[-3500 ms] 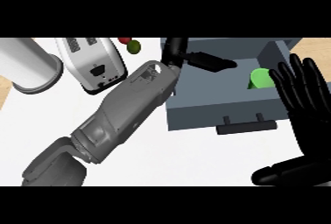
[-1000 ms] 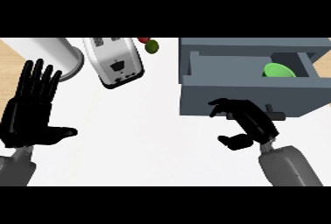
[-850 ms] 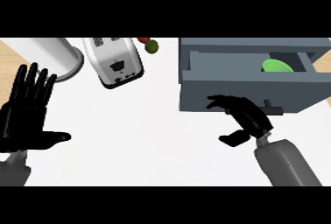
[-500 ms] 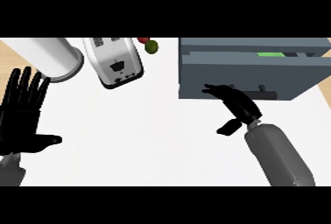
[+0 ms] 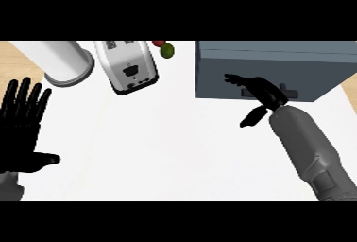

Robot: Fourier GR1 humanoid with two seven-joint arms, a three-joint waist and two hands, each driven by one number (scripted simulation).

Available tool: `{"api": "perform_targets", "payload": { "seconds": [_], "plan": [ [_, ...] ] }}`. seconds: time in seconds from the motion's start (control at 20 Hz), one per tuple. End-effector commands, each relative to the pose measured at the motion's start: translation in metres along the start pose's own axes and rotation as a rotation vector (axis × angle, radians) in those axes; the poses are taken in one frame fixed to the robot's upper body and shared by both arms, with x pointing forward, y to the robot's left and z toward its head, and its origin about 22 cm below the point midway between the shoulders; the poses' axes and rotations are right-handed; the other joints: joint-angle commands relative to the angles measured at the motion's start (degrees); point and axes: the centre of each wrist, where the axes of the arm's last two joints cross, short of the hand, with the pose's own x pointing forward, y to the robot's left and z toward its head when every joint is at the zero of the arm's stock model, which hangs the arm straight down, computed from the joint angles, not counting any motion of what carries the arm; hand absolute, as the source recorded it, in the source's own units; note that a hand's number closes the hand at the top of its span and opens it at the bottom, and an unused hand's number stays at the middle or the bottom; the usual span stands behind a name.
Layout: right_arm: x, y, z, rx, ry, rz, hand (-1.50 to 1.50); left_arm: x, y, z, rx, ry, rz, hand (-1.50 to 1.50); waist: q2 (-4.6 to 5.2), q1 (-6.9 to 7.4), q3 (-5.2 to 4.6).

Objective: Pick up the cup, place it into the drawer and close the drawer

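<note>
We see the grey drawer unit [image 5: 275, 66] at the far right corner of the white desk [image 5: 174, 146], with its drawer front flush with the body, so the drawer is shut. The cup is not visible anywhere on the desk, as it is inside the shut drawer.

The right hand [image 5: 259, 92] lies against the drawer front, beside the dark handle [image 5: 268, 90]. Its fingers [image 5: 241, 79] are extended along the front panel, and the thumb [image 5: 251, 117] points down toward the desk. The fingers are open and enclose nothing. The grey right forearm [image 5: 310, 149] runs from the near right edge up to the drawer unit.

The left hand [image 5: 21, 127] rests at the left edge of the desk, palm flat, fingers straight, spread and open.

Along the far edge we note a white cylindrical canister [image 5: 59, 61], a white toaster [image 5: 127, 66] just beside it, and small red and green items [image 5: 165, 48] to the right of the toaster.
</note>
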Motion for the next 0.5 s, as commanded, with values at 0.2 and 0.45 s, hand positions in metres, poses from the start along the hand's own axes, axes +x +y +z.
{"api": "perform_targets", "payload": {
  "seconds": [0.2, 0.45],
  "plan": [
    [-0.012, -0.037, -0.006, 0.014, 0.091, -0.003, -1.5, -0.002, -0.004, -0.023, -0.016, 0.014, 0.024, -1.5, 2.06, 1.35, 0.44],
    [-0.026, -0.056, 0.007, -0.009, 0.109, -0.013, -1.5, -0.007, -0.007, -0.01, -0.038, 0.008, -0.004, -1.5, 2.32, 2.66, 0.51]
  ]
}}
